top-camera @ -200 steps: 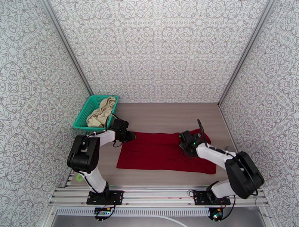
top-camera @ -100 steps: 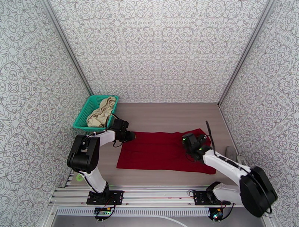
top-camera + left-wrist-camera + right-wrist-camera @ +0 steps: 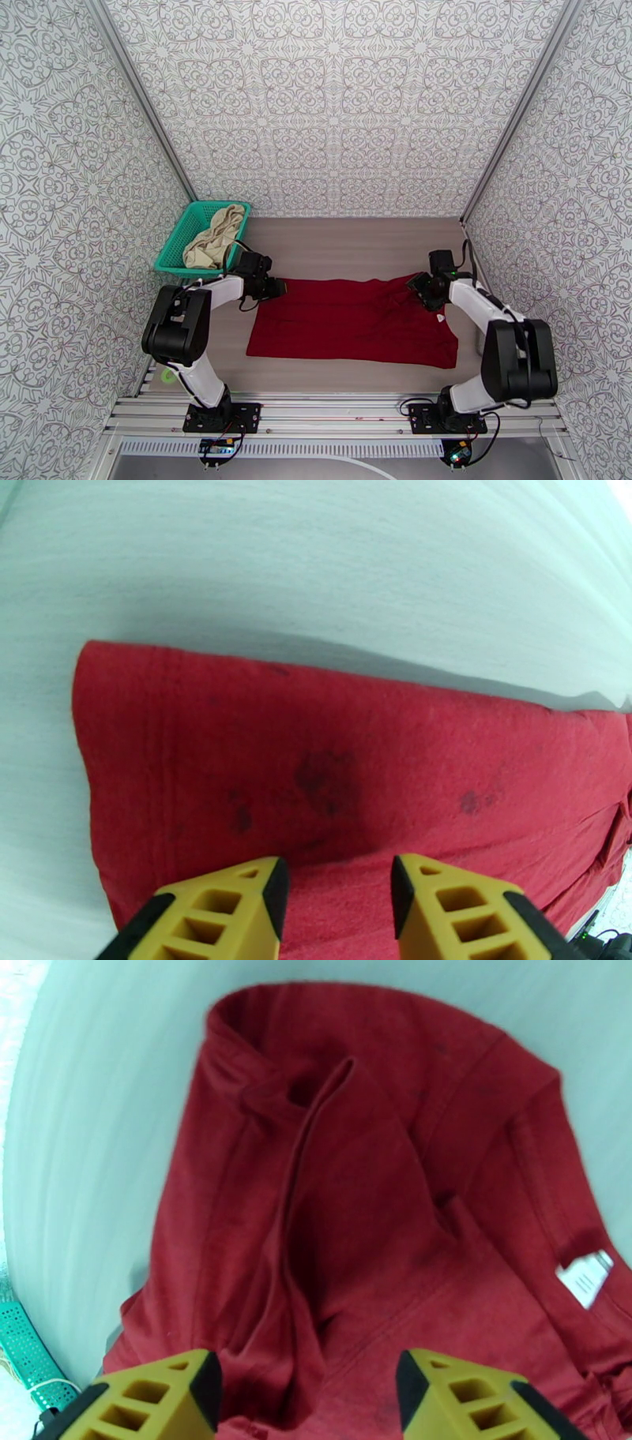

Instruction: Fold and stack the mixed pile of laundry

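At the far left of the table (image 3: 355, 249) stands a teal basket (image 3: 167, 259) with the cream garment (image 3: 212, 237) bunched inside it. Just right of the basket, the left claw (image 3: 272, 287) sits low at the far left corner of the red shirt (image 3: 347, 320). In the left wrist view its yellow fingers (image 3: 237, 898) stand partly apart over the shirt, with red cloth between them. No cloth is pinched.

The shirt lies spread across the middle of the table, smooth on its left and rumpled on its right. The right claw (image 3: 415, 286) is above that rumpled far right end. Its jaws are wide apart and hold nothing. A white label (image 3: 584, 1277) shows near the collar.
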{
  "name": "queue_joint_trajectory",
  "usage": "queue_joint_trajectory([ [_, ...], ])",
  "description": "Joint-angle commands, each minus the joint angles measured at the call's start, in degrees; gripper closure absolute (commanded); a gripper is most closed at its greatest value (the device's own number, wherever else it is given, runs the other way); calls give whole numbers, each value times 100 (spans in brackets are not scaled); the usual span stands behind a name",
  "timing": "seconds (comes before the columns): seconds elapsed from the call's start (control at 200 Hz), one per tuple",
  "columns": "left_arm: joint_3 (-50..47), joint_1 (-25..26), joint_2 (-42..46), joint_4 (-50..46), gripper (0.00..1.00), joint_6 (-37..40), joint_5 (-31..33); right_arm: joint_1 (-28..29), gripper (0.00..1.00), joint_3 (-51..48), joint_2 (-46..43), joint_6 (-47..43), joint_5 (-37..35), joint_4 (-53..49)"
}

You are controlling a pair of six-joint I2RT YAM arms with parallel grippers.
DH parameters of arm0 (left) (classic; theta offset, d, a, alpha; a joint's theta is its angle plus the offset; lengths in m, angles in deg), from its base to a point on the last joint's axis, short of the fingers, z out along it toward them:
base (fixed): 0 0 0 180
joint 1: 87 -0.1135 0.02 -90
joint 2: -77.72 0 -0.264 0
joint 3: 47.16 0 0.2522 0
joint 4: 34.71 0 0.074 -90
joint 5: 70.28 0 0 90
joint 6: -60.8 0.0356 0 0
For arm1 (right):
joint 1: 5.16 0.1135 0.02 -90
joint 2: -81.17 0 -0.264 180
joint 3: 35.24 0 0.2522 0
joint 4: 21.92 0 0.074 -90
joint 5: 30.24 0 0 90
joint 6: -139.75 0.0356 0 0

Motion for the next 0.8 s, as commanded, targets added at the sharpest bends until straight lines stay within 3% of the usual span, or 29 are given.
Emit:
queue_joint_trajectory([
  [0.0, -133, -41, -275, -398, 57, -12, 211, -120, 42, 291, 352, -115, 221, 141],
  [0.205, -161, -15, -254, -413, 57, -3, 217, -336, 59, 407, 552, -169, 80, 285],
  [0.525, -211, -23, -236, -370, 57, -7, 215, -489, 100, 241, 154, -256, -113, 299],
  [0.795, -194, -23, -240, -390, 57, -3, 208, -519, 100, -504, -766, -152, 5, 470],
])
